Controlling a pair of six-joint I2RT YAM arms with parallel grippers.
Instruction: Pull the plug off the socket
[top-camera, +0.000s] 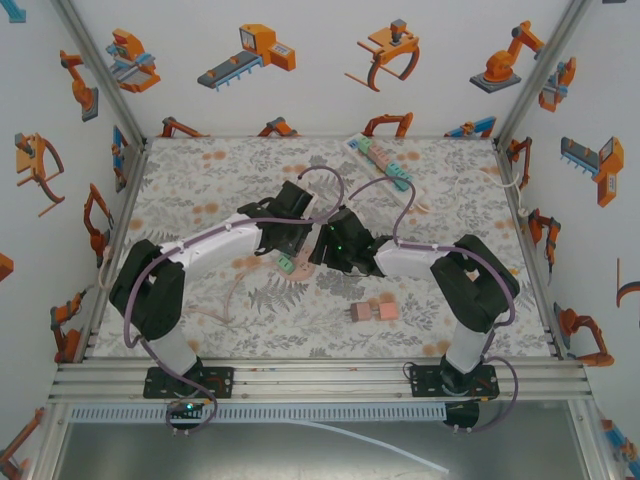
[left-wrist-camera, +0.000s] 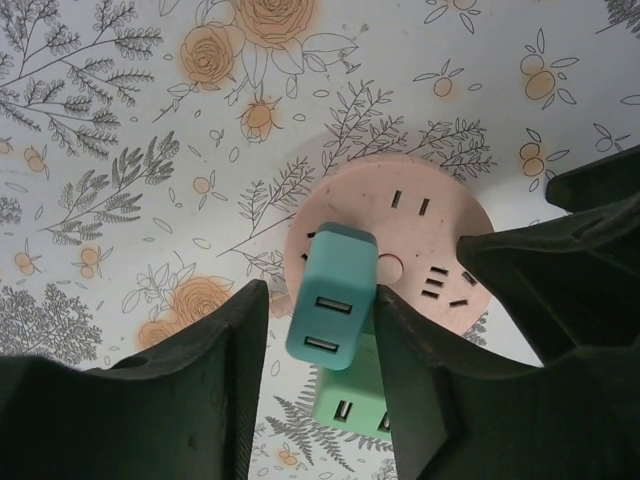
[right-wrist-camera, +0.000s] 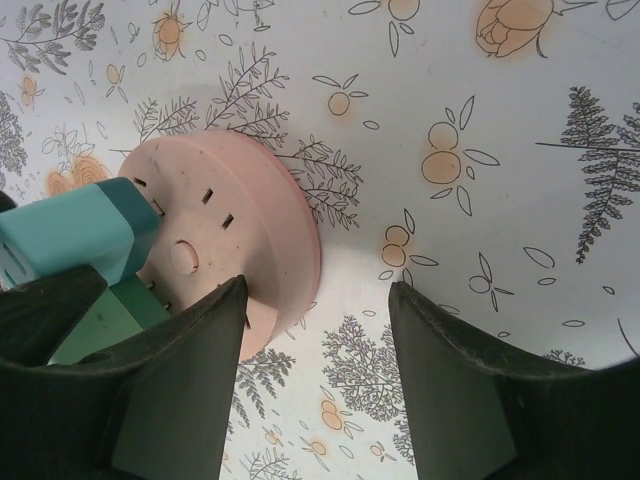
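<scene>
I saw the floral surface (top-camera: 190, 190) with both arms meeting near its middle. My right gripper (right-wrist-camera: 318, 288) stood wide, one finger at the rim of the round pink socket (right-wrist-camera: 240, 190). My left gripper (left-wrist-camera: 320, 295) sat narrow around the teal plug (left-wrist-camera: 330, 310), with a sliver of gap on one side. That plug sat in the socket, a green plug (left-wrist-camera: 350, 408) just beside it.

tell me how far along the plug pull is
Done: both grippers are at the pink socket. In hand: the left gripper straddles the teal plug, with a gap showing on one side. The right gripper is open around the socket's rim. Left to do: clamp the plug, probably brace the socket, and pull. The plug sits seated in the socket face.
</scene>
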